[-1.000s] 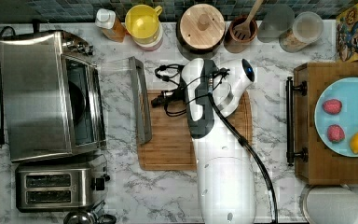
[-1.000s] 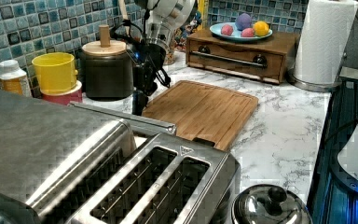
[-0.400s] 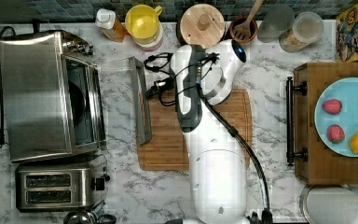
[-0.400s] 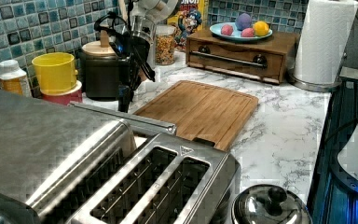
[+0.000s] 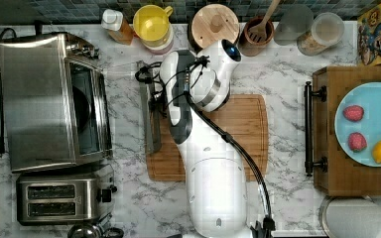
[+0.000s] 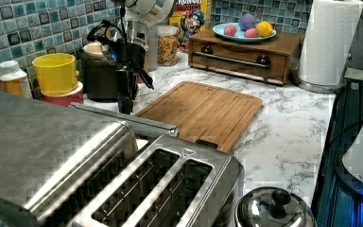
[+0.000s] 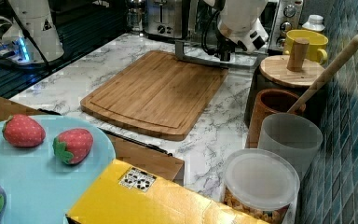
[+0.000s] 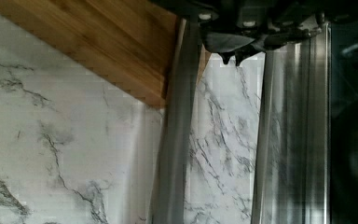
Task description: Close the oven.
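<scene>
Moved toward oven [image 5: 54, 99], gripper [image 6: 125, 101] seemingly above its handle [image 5: 150, 111]

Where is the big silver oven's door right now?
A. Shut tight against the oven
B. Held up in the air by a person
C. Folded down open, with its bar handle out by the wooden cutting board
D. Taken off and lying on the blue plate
C: in the top view the oven shows its dark inside, and its handle lies along the cutting board edge, under the gripper.
</scene>
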Controlling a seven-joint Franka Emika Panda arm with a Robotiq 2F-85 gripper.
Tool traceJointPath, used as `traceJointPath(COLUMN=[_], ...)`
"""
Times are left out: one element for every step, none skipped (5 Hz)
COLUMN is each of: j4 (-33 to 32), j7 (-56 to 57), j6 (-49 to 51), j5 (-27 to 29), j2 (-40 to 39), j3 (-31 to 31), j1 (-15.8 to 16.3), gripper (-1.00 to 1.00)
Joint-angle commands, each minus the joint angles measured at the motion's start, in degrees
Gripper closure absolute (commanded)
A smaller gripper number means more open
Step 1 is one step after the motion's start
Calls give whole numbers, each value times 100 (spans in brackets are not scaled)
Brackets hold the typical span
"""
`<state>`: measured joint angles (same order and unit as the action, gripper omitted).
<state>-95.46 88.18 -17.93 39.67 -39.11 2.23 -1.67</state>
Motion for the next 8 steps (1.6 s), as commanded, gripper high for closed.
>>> traceJointPath(j4=[595,681,646,468,241,-12,-80,-104], j7=[-781,-797,-775,-720,-684,-665,-625,-722], j6=[657,868,920,840,662,330,237,66], j5=[370,458,623,818,1097,1233,1346,1283], j2=[-210,-373,-364,-163,81,443,851,1171], j3=[270,386,419,424,403,494,728,904], j1=[-34,-84,-113,-124,-41,29,15,142], gripper=[100,100,100,100,100,100,100,100])
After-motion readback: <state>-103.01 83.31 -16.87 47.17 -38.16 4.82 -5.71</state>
